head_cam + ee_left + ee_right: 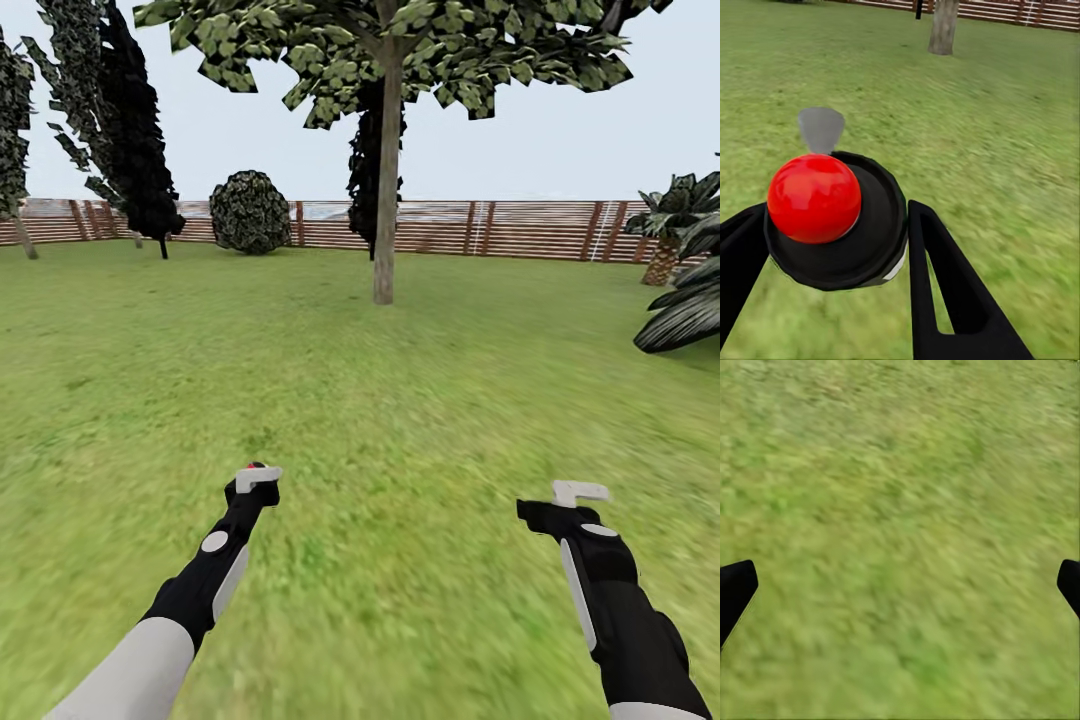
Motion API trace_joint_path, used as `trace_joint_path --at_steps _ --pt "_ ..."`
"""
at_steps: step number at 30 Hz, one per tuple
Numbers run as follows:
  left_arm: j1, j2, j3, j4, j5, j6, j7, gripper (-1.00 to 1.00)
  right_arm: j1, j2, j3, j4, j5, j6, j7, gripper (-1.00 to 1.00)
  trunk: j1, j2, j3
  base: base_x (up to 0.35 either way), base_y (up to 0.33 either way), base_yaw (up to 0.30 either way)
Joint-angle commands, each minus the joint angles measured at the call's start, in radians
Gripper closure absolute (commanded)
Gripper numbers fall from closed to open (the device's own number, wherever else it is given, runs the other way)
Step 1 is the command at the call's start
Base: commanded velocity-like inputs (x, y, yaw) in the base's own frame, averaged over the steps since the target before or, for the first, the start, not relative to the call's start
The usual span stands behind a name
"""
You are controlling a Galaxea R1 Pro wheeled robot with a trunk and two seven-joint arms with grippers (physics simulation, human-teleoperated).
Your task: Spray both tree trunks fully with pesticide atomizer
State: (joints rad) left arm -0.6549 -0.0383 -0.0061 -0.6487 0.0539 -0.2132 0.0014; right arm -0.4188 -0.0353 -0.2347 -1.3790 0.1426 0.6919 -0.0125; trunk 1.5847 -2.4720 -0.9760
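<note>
The pesticide atomizer [832, 225], a black round body with a red ball on top and a grey nozzle, sits between the black fingers [945, 285] of my left gripper [252, 487], which is shut on it. In the head view its red top [257, 467] peeks above that gripper, low over the grass floor [400, 400]. My right gripper [577, 497] hangs open over bare grass with nothing between its fingertips [735, 589]. One tree stands ahead with its grey-brown trunk [385, 210] well beyond both grippers. The left wrist view looks toward that trunk [943, 26].
A brown slatted fence [500, 228] closes the far side of the lawn. A dark cypress [140, 150] and a round bush [250, 211] stand at the back left. Another cypress [365, 170] rises behind the tree. Palms [680, 260] crowd the right edge.
</note>
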Motion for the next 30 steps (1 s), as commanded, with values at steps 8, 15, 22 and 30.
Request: trace_joint_path --at_steps 8,15,22,30 --pt "0.0 0.0 0.0 0.0 0.0 0.0 0.0 1.0 0.0 0.0 0.0 0.0 0.0 0.0 0.0 -1.0 0.0 0.0 0.0 0.336 0.0 0.0" --pt "0.0 -0.001 0.0 0.0 0.0 0.0 0.0 1.0 0.0 0.0 0.0 0.0 0.0 0.0 0.0 -1.0 0.0 0.0 0.0 0.336 0.0 0.0" --pt "0.0 -0.001 0.0 0.0 0.0 0.0 0.0 1.0 0.0 0.0 0.0 0.0 0.0 0.0 0.0 -1.0 0.0 0.0 0.0 0.336 0.0 0.0" --pt "0.0 -0.001 0.0 0.0 0.0 0.0 0.0 1.0 0.0 0.0 0.0 0.0 0.0 0.0 0.0 -1.0 0.0 0.0 0.0 0.336 0.0 0.0"
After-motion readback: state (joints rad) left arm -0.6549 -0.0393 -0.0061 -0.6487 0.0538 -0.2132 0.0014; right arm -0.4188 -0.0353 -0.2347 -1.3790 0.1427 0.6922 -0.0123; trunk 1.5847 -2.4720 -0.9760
